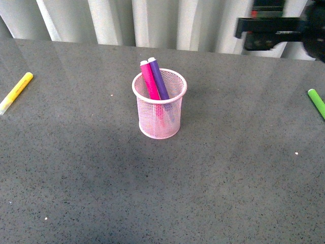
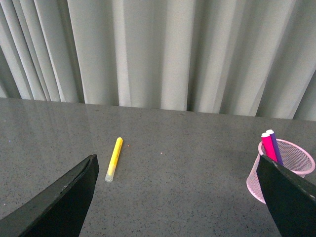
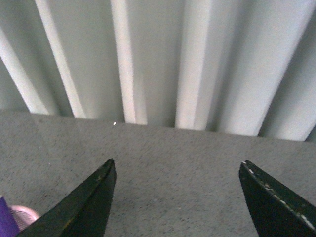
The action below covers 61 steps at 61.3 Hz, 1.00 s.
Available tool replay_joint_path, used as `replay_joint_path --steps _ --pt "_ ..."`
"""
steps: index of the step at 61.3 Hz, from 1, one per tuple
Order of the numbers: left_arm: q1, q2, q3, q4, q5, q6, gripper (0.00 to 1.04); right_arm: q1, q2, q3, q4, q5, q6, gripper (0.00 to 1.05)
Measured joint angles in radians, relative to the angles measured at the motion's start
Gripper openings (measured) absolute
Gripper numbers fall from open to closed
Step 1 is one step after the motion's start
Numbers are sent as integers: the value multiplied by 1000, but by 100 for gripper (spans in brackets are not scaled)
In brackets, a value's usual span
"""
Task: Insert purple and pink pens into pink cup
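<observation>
The pink cup (image 1: 160, 122) stands upright mid-table. The pink pen (image 1: 149, 80) and the purple pen (image 1: 158, 79) lean side by side inside it, their pale caps sticking out above the rim. In the left wrist view the pink cup (image 2: 254, 177) with the pink pen (image 2: 268, 145) and the purple pen (image 2: 274, 142) sits just beyond one finger of my open, empty left gripper (image 2: 176, 157). My right gripper (image 3: 177, 161) is open and empty over bare table, with the pink cup's rim (image 3: 24, 215) at the picture's corner. My right arm (image 1: 277, 28) hangs at the far right.
A yellow marker (image 1: 16, 91) lies near the table's left edge, also seen as the yellow marker (image 2: 114, 158) in the left wrist view. A green marker (image 1: 317, 103) lies at the right edge. A pale curtain (image 1: 152, 20) hangs behind the grey table (image 1: 152, 193).
</observation>
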Motion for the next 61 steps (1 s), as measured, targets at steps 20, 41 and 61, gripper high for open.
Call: replay_joint_path --steps 20,41,61 --pt "0 0 0 0 2 0 98 -146 -309 -315 69 -121 -27 8" --pt "0 0 0 0 2 0 98 -233 -600 -468 -69 -200 -30 3" --pt "0 0 0 0 2 0 98 -338 -862 -534 -262 -296 -30 3"
